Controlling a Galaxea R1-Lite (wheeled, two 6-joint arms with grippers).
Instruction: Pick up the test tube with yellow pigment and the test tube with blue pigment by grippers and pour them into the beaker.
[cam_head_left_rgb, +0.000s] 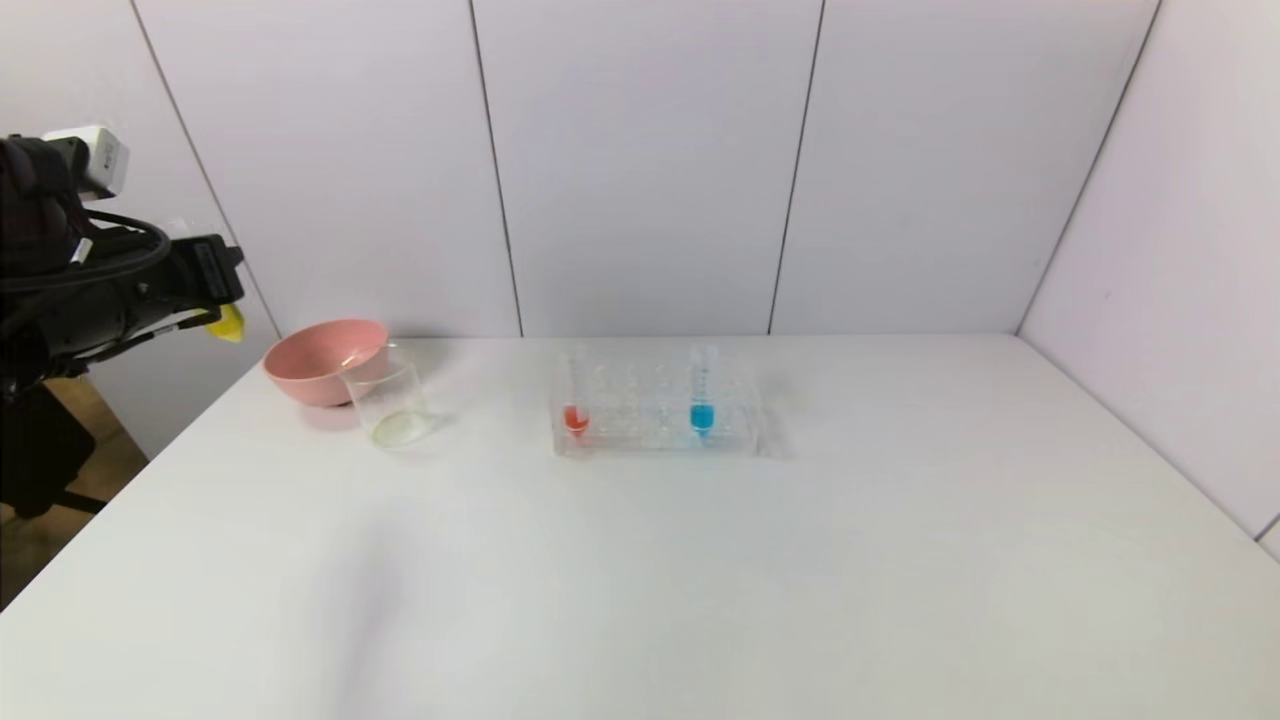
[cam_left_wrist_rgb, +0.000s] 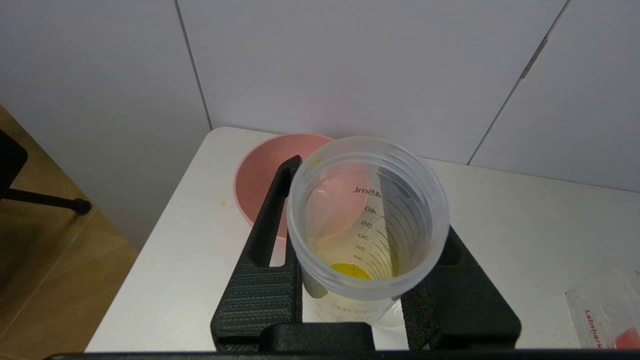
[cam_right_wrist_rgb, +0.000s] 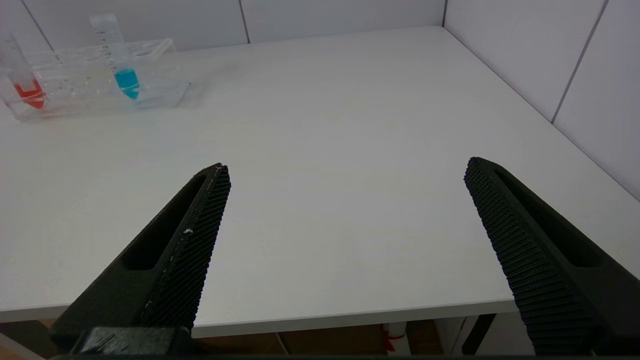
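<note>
Left end effector (cam_left_wrist_rgb: 367, 280) gripping test tube with yellow pigment (cam_left_wrist_rgb: 367, 225), yellow tip, clear graduated wall

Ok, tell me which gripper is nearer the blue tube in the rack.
Probably right. The right gripper hangs open over the table's near edge, to the right of the test tube with blue pigment. The left gripper is near the table's left edge.

A lab bench: clear tube rack (cam_head_left_rgb: 655, 415), beaker (cam_head_left_rgb: 395, 405), plain white table (cam_head_left_rgb: 700, 580).

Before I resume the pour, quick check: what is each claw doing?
Left claw: shut on the clear graduated tube with yellow liquid.
Right claw: open, empty.
</note>
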